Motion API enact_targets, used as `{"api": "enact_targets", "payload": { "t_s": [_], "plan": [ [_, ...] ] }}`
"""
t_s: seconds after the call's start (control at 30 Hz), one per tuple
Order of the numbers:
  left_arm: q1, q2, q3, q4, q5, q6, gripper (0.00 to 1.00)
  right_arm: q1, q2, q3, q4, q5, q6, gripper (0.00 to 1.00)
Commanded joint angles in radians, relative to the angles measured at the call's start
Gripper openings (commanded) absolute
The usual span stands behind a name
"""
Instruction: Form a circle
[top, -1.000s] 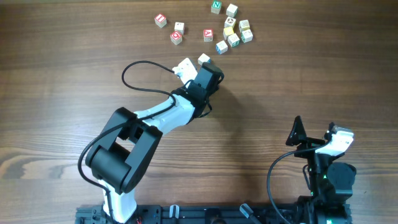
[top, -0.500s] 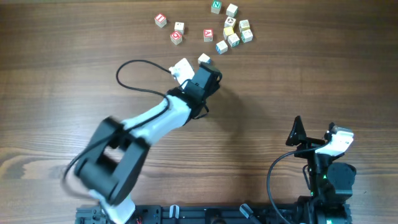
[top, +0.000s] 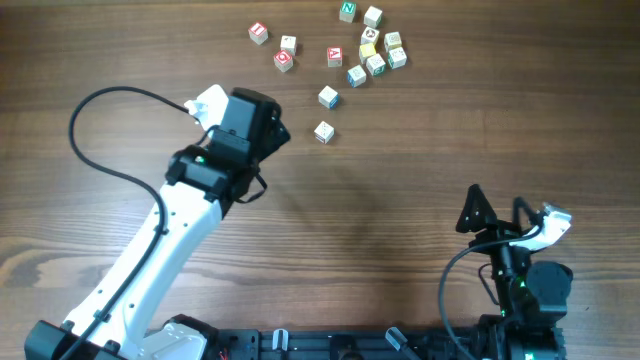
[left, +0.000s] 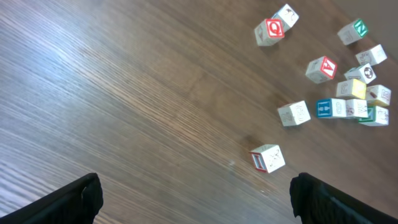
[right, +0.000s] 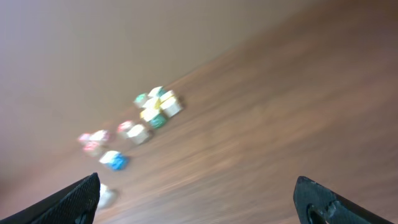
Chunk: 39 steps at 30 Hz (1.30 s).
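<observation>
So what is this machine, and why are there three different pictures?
These are two robot arms at a wooden table. The overhead picture looks down from above: the white-and-black left arm reaches out, the right arm sits folded. The other two come from cameras on each wrist; the dark corner shapes are that arm's own fingers. Small wooden letter cubes lie scattered, not yet in a circle. The left gripper and right gripper are both open, holding nothing.

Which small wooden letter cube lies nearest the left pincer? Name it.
The lone pale wooden cube with a red-edged face, apart from the cluster; all others lie farther from the left pincer.
</observation>
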Motion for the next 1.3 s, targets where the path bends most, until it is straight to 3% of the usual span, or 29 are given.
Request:
{"api": "enact_targets", "payload": {
  "t_s": [0.0, 0.07, 0.13, 0.2, 0.33, 0.4, 0.5, 0.6, 0.73, 0.83, 1.0, 1.27],
  "plan": [
    [0.117, 0.013, -0.006, 0.066, 0.216, 0.098, 1.00, -0.005, 0.000, 0.005, 0.006, -0.110, 0.371, 1.00],
    [0.144, 0.016, -0.006, 0.108, 0.272, 0.172, 1.00, -0.005, 0.000, 0.005, 0.027, -0.116, 0.457, 1.00],
    [0.171, 0.031, -0.006, 0.124, 0.270, 0.236, 1.00, -0.004, 0.011, 0.005, 0.172, -0.267, 0.268, 0.95],
    [0.192, 0.053, -0.006, 0.131, 0.272, 0.238, 1.00, -0.004, 0.045, 0.007, 0.221, -0.298, 0.279, 0.95],
    [0.217, 0.143, -0.006, 0.228, 0.432, 0.348, 1.00, -0.004, 0.304, 0.034, 0.331, -0.288, 0.259, 0.96],
    [0.217, 0.177, -0.006, 0.275, 0.467, 0.388, 1.00, -0.004, 0.538, 0.103, 0.403, -0.321, 0.183, 0.96],
    [0.227, 0.183, -0.006, 0.285, 0.464, 0.386, 1.00, 0.000, 0.899, 0.319, 0.362, -0.406, 0.031, 0.94],
    [0.230, 0.182, -0.006, 0.253, 0.464, 0.386, 1.00, 0.051, 1.221, 0.613, 0.178, -0.431, -0.126, 0.90],
    [0.230, 0.182, -0.006, 0.140, 0.458, 0.386, 1.00, 0.204, 1.626, 1.068, -0.135, -0.233, -0.392, 0.89],
    [0.230, 0.181, -0.006, 0.061, 0.412, 0.384, 1.00, 0.289, 1.853, 1.281, -0.175, -0.149, -0.529, 0.88],
    [0.230, 0.181, -0.006, -0.012, 0.412, 0.383, 1.00, 0.359, 2.095, 1.429, -0.036, -0.127, -0.532, 0.82],
    [0.230, 0.181, -0.006, -0.033, 0.412, 0.384, 1.00, 0.420, 2.222, 1.430, 0.279, 0.061, -0.532, 0.82]
  ]
}}
